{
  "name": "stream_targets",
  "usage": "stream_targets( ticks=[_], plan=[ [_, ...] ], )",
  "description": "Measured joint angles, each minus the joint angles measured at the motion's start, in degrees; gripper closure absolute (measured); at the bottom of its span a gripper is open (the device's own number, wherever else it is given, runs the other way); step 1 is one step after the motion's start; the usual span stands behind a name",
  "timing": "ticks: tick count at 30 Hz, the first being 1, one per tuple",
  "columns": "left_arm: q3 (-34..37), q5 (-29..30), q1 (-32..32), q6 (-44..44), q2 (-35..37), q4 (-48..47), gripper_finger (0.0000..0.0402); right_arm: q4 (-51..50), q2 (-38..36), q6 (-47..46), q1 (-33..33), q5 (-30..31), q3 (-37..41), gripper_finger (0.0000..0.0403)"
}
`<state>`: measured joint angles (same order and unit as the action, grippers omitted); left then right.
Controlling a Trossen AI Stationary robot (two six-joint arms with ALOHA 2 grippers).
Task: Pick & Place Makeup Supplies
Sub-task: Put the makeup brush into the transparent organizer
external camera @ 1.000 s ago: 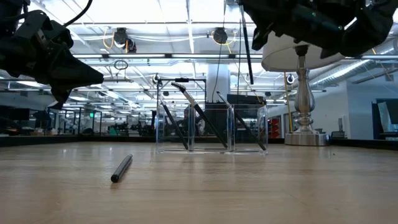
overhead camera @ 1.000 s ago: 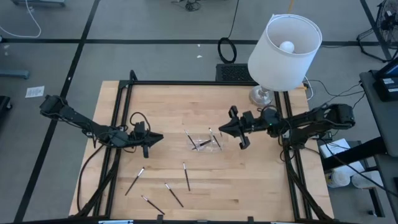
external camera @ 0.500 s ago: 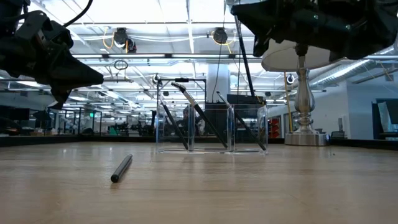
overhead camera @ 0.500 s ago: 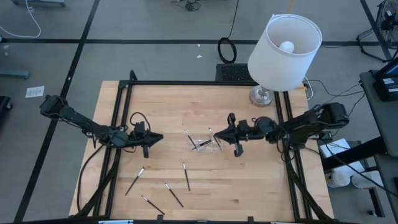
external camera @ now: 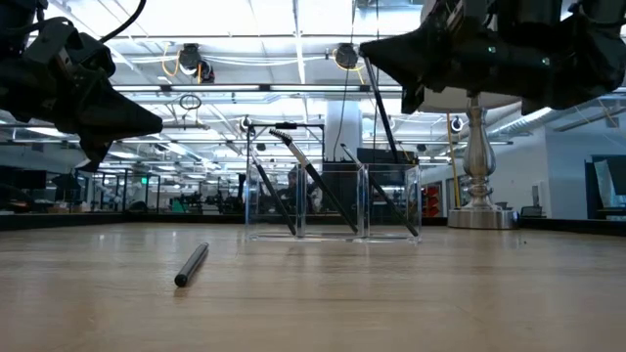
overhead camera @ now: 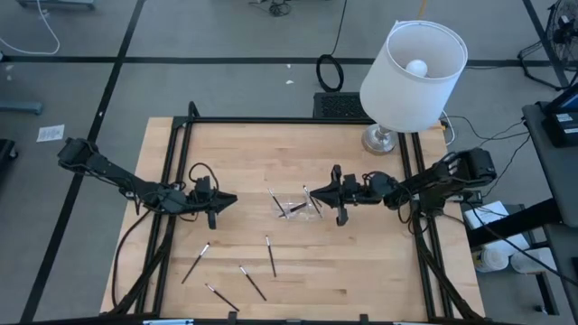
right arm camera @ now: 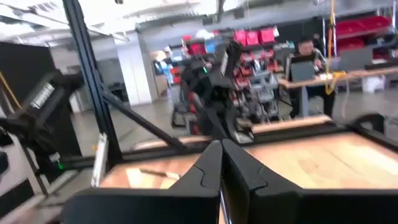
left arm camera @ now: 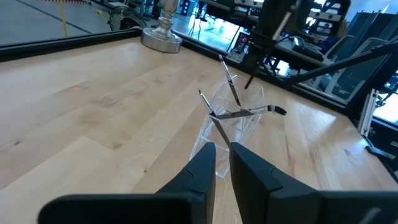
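Holding a dark stick (external camera: 380, 93) in pinched fingers, the right hand (overhead camera: 316, 193) had sunk a little at the 3 o'clock side of the clear tray (overhead camera: 298, 206) mid-desk (overhead camera: 244, 149). Left hand (overhead camera: 230, 199), narrowly parted and empty, waited at 9 o'clock. Loose sticks (overhead camera: 270, 255) lay toward 6 o'clock. No legible writing.

You look straight down from overhead and level from the tabletop; both views share the clear tray (overhead camera: 299, 207) (external camera: 333, 200).
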<state>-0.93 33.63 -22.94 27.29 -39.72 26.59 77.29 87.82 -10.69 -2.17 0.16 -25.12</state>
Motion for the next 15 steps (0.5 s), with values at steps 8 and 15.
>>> stream_targets(
  ticks=[8, 15],
  plan=[
    [0.0, 0.0, 0.0, 0.0, 0.0, 0.1, 0.0350, -4.2, 0.1, 0.1, 0.2, 4.4, 1.3, 0.0403],
    [0.0, 0.0, 0.0, -0.2, 0.0, 0.0, 0.0350, -5.0, 0.1, 1.5, 0.7, 4.5, 1.3, 0.0403]
  ],
)
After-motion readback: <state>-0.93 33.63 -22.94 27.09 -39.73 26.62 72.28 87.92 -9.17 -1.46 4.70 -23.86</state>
